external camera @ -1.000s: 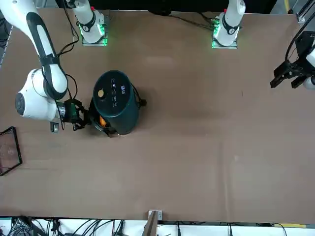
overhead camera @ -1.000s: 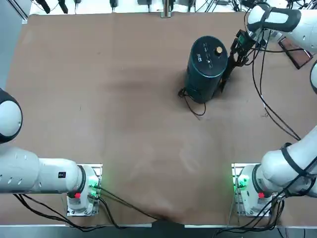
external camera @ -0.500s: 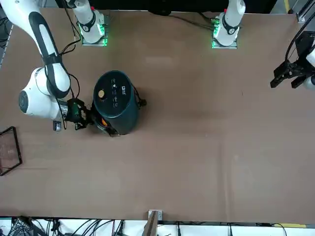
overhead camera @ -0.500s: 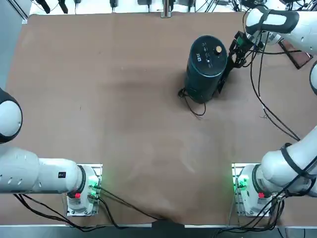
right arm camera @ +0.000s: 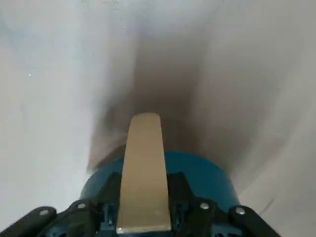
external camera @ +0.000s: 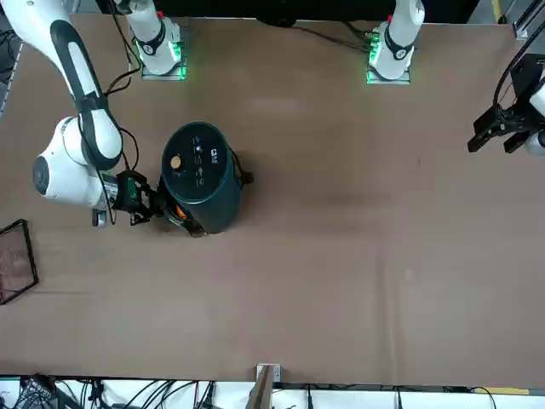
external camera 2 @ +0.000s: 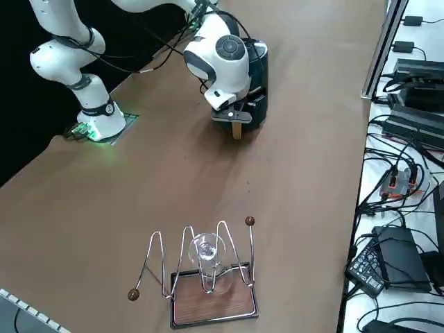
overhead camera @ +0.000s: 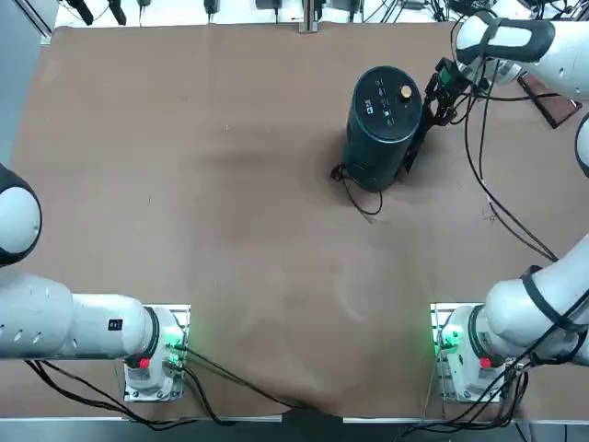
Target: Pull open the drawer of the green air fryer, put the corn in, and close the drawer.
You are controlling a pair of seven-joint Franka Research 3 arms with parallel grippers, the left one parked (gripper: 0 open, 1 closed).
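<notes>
Clamping the drawer (external camera: 180, 215) handle, the right end effector (external camera: 150, 204) holds the green air fryer (overhead camera: 384, 124) compartment ajar near the counter's (overhead camera: 230, 230) far-right corner, corn (external camera: 177, 210) inside.

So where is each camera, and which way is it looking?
Top: overhead, looking down; both arm bases show below the green air fryer.
Front: across the table, facing the robot; right hand at the fryer.
Right side: raised, looking diagonally; the right arm covers the fryer.
Right wrist: on the arm; its fingers hold a tan handle.
All share the fryer.
</notes>
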